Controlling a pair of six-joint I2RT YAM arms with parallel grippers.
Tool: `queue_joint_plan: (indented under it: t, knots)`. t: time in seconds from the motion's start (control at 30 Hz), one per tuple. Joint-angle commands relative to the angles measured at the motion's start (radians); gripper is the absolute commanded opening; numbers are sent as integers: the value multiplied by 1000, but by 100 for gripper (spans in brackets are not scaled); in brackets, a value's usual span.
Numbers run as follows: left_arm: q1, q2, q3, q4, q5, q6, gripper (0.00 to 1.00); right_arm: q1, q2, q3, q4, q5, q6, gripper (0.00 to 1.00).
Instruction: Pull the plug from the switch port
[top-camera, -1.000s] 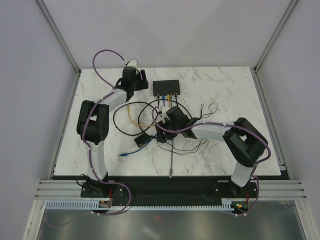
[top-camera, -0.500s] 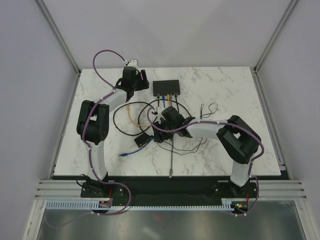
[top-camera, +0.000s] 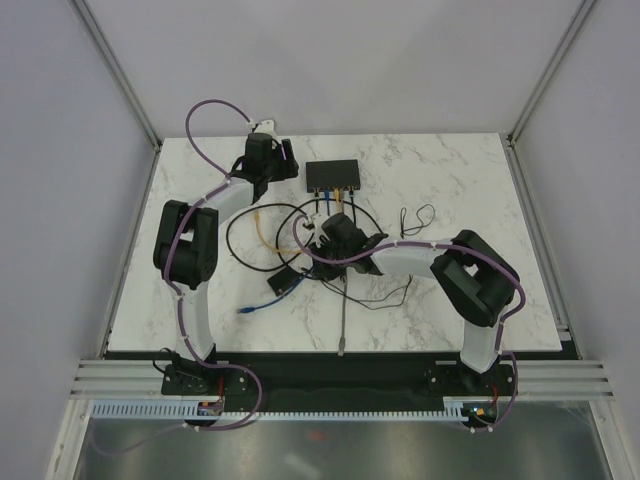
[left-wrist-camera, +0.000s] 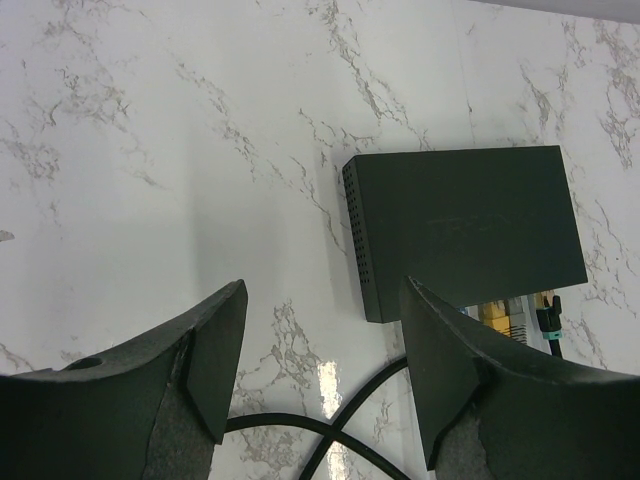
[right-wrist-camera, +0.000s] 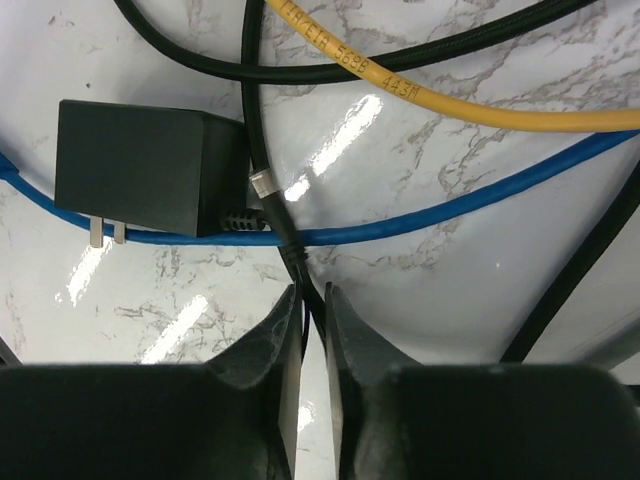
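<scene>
Right jaws just clamped black cable (right-wrist-camera: 280, 225), 6 o'clock of switch (top-camera: 333, 176); left jaws apart; plug (left-wrist-camera: 498, 318) still seated.

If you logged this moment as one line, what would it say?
left gripper: open, near switch | right gripper: shut on black cable | plugs: in switch

Switch (top-camera: 333, 176) at back; cables (right-wrist-camera: 450, 105) before it; grey cable's end nearest.
</scene>
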Motion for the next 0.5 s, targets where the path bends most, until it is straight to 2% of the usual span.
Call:
queue_joint_plan:
  t: [0.0, 0.23, 0.47]
  knots:
    - [3, -30, 5, 54, 7, -31, 70, 6, -8, 47, 7, 4, 12, 19]
    - [3, -30, 8, 54, 7, -31, 70, 6, -44, 70, 7, 6, 26, 0]
    - [2, -33, 4, 54, 7, -31, 70, 6, -118, 84, -8, 1, 43, 0]
